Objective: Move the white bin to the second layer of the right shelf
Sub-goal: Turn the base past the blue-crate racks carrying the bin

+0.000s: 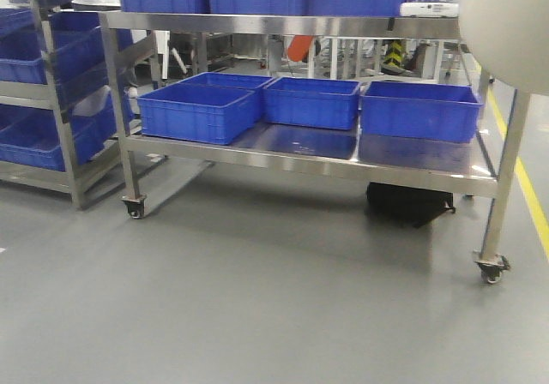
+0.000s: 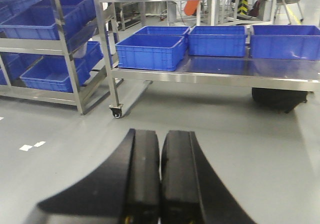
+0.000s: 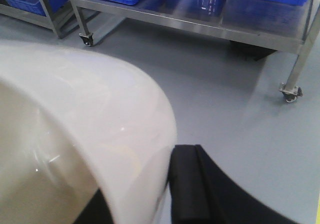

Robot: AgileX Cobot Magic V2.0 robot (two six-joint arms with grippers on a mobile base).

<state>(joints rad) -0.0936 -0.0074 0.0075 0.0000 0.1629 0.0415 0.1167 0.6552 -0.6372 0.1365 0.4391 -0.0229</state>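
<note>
At rim, bin (image 3: 75, 134) clamped by right end effector (image 3: 175, 169); left end effector (image 2: 160, 179) closed, empty. Glossy one-sided hold: slip risked.

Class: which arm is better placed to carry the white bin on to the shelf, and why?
Right. The right gripper holds the white bin by its rim; the left gripper is shut and empty.

Blue crates (image 1: 199, 110) on wheeled steel racking (image 1: 403, 173) mark a factory floor.
</note>
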